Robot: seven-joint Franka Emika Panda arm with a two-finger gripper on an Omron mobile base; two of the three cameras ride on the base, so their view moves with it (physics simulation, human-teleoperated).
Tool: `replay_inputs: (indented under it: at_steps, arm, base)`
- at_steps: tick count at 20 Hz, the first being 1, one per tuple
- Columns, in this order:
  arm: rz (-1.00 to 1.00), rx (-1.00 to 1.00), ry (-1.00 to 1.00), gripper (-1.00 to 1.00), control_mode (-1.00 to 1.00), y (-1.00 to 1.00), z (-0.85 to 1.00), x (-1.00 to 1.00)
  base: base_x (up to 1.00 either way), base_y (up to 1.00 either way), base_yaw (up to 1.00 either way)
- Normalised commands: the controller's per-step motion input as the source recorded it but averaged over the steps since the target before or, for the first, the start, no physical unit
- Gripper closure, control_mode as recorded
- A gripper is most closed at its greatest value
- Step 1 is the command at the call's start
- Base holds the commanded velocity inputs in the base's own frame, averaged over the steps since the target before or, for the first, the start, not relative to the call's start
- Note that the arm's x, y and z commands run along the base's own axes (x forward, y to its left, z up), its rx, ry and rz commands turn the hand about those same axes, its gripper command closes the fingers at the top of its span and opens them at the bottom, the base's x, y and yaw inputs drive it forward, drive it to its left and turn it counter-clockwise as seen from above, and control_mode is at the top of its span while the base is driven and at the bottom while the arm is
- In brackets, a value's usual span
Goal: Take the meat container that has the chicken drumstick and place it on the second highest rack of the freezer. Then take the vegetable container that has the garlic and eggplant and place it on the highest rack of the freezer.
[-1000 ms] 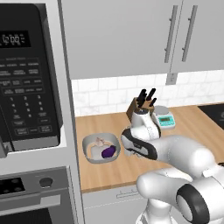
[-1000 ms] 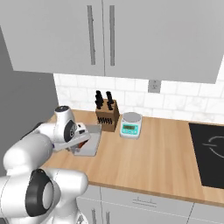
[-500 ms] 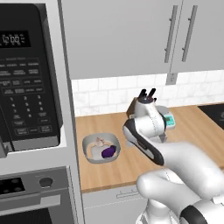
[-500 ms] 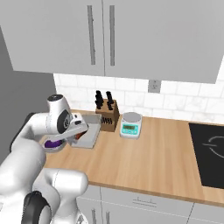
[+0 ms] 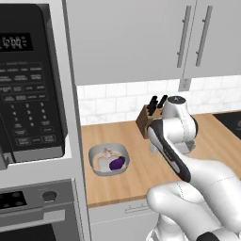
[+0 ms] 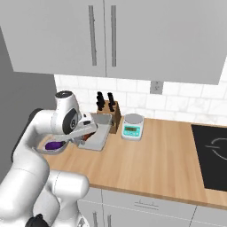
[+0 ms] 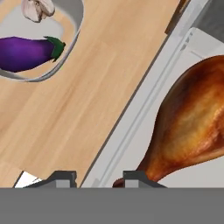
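Meat container [image 6: 98,135], drumstick [image 7: 192,118] inside, has risen off the wooden counter [image 6: 159,159] since a second ago, its rim pinched between the gripper [image 7: 96,177] jaws right of the eggplant [image 7: 26,52] bowl [image 5: 109,159], so carrying it to the freezer comes next

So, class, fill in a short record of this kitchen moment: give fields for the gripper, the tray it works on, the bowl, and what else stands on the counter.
gripper: jaws straddle the near rim of the meat container, one fingertip outside, one inside
meat container: light-grey tray holding the chicken drumstick
vegetable bowl: on the wooden counter, holds the eggplant and the garlic
other items: knife block and kitchen scale by the tiled wall
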Motion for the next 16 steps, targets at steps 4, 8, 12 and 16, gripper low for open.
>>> replay_inputs:
  at_steps: [4,8,12,16]
  arm:
    - [-0.1,0.04,0.0,1.0,-1.0,-0.57,0.06,-0.26]
    - [-0.12,0.0,0.0,1.0,-1.0,-0.17,0.08,-0.13]
    - [-0.02,0.0,0.0,1.0,-1.0,0.0,0.21,0.04]
    - [-0.01,-0.01,0.0,1.0,-1.0,0.04,0.23,-0.02]
  base:
    - [0.0,0.0,0.0]
    - [0.0,0.0,0.0]
    - [0.0,0.0,0.0]
    - [0.0,0.0,0.0]
